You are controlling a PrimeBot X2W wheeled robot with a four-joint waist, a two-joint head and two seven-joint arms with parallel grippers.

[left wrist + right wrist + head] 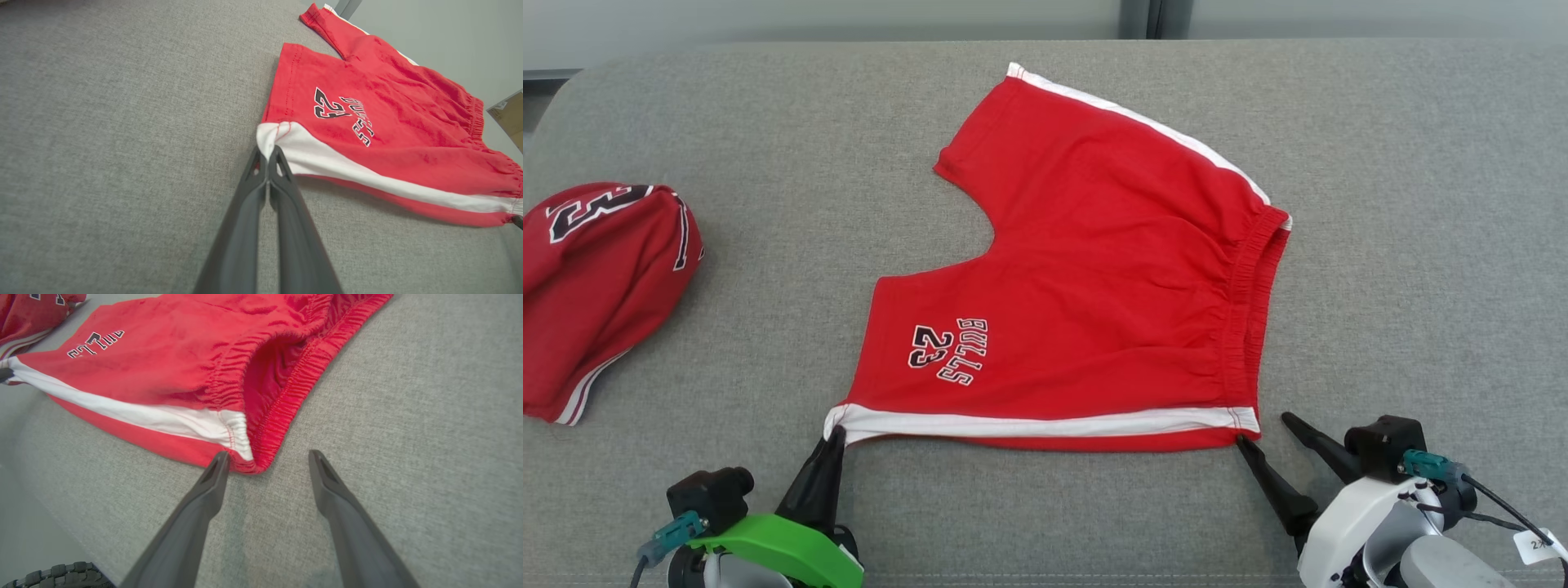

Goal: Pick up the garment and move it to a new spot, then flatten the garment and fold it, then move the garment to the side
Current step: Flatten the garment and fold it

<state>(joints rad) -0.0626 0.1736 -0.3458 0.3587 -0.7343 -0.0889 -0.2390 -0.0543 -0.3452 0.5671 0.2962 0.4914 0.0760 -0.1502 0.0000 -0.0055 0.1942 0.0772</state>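
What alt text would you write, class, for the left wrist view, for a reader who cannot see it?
The left pincer is shut on the white-striped hem corner of the red shorts, which lie spread on a grey fabric surface. A black number 23 is printed on the leg nearest the pincer.

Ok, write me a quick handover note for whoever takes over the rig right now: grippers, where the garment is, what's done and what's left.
Left gripper: shut on the white-striped hem corner of the red shorts.
Right gripper: open, holding nothing, one fingertip at the waistband corner.
Things: the red shorts lie spread on the grey cushion, waistband toward the robot's right. A second red garment lies bunched at the far left.
Done: shorts laid out, mostly flat, with a few wrinkles near the waistband.
Left: fold them, then move them to the side.
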